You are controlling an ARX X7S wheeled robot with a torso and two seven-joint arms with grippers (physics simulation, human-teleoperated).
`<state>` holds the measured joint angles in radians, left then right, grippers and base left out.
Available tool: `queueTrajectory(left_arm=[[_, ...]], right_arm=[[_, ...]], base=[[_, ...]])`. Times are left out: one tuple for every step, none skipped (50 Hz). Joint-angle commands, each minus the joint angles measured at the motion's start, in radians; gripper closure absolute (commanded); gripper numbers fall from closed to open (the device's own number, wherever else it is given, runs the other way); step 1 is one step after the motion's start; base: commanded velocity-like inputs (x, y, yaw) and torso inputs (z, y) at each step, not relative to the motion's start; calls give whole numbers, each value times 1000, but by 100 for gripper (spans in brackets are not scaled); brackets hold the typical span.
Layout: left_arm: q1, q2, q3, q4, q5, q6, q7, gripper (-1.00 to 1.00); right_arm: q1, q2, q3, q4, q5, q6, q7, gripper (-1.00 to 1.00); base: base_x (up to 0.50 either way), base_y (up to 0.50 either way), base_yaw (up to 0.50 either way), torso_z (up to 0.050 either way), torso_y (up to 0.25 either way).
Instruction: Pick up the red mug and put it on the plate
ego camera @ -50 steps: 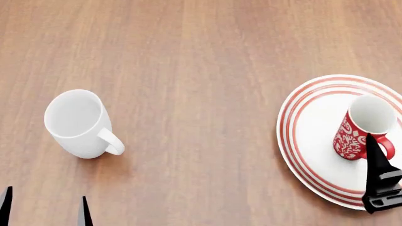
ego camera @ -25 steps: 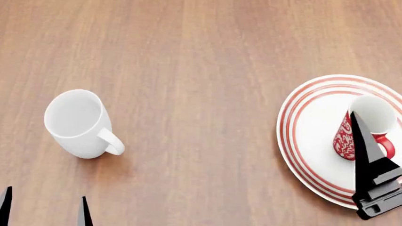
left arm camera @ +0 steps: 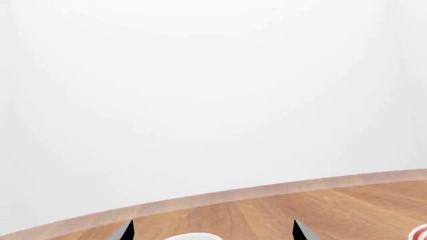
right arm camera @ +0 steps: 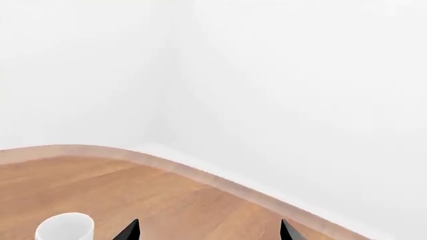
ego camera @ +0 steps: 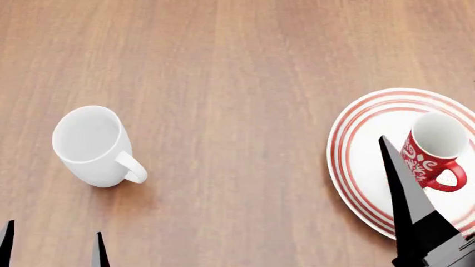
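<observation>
The red mug point(ego camera: 433, 154), with white swirls and a white inside, stands upright on the plate point(ego camera: 365, 167), handle toward the near side. The plate is white with red rings and lies at the table's right. My right gripper point(right arm camera: 208, 231) is open and empty. One of its black fingers point(ego camera: 404, 211) shows in the head view, raised just left of the mug and apart from it. My left gripper point(ego camera: 52, 247) is open and empty at the near left. It also shows in the left wrist view point(left arm camera: 212, 231).
A plain white mug point(ego camera: 93, 146) stands upright at the left, handle toward the near right. Its rim shows in the left wrist view point(left arm camera: 192, 236), and it shows in the right wrist view point(right arm camera: 65, 227). The table is bare brown wood point(ego camera: 237, 83).
My right gripper's finger has risen and shifted left, from beside the red mug's handle to clear of the mug. The mug stays on the plate. The left arm has not moved.
</observation>
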<state>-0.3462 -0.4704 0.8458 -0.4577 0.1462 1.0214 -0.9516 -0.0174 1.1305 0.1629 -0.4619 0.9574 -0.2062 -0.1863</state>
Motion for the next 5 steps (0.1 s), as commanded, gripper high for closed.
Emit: queueTrajectory(left_arm=[[-5,-4,12,1,-1,-3,-12,-100],[-5,-4,12,2,-1,-4,-13,-100],[-5,-5,13,2,-2,-4,-13,-100],[-6,-5,15,2,-2,-5,-13,-100],[-6,-6,16,2,-3,-5,-14,-100]], right_arm=[[-80,21,87,-112,-14,-24,-1,-100],[-91,22,101,-125,-16,-26,-1,-100],[-97,23,108,-131,-22,-26,-1,-100],[-104,23,116,-139,-23,-26,0,-100],[-107,23,121,-142,-24,-25,0,-100]], base=[[0,0,0,0,0],[0,0,0,0,0],[0,0,0,0,0],[0,0,0,0,0],[0,0,0,0,0]])
